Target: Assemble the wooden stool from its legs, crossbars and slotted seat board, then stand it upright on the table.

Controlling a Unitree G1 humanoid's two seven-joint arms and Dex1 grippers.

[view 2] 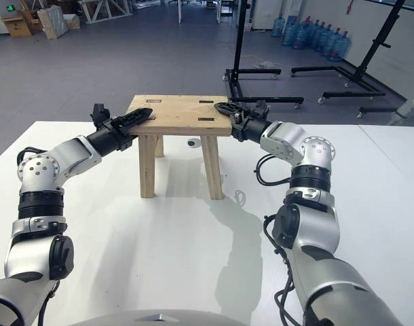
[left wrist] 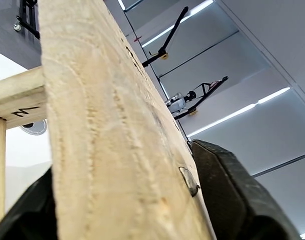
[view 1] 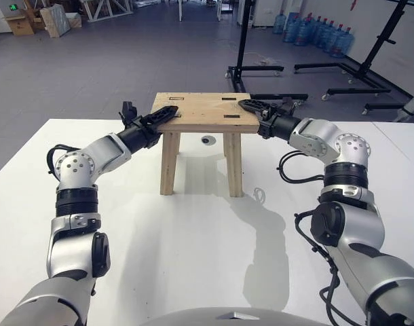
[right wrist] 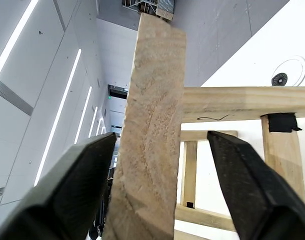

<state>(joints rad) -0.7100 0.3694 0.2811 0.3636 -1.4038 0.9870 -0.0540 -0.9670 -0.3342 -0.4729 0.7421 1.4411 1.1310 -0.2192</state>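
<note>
The wooden stool stands upright on the white table (view 1: 193,272), its slotted seat board (view 1: 201,109) on top of the legs (view 1: 169,163) and crossbars. My left gripper (view 1: 167,111) is opening around the seat board's left edge; the left wrist view shows the board (left wrist: 107,125) between the dark fingers (left wrist: 232,195). My right gripper (view 1: 245,104) straddles the right edge of the seat. In the right wrist view the board (right wrist: 152,125) sits between its fingers (right wrist: 247,185) with a visible gap on one side, so it is open.
A round grommet (view 1: 207,140) is set in the table behind the stool, and a small loop of thin cord (view 1: 259,195) lies by the right front leg. Black wheeled stands (view 1: 329,68) and water bottles (view 1: 315,30) are on the floor beyond the table's far edge.
</note>
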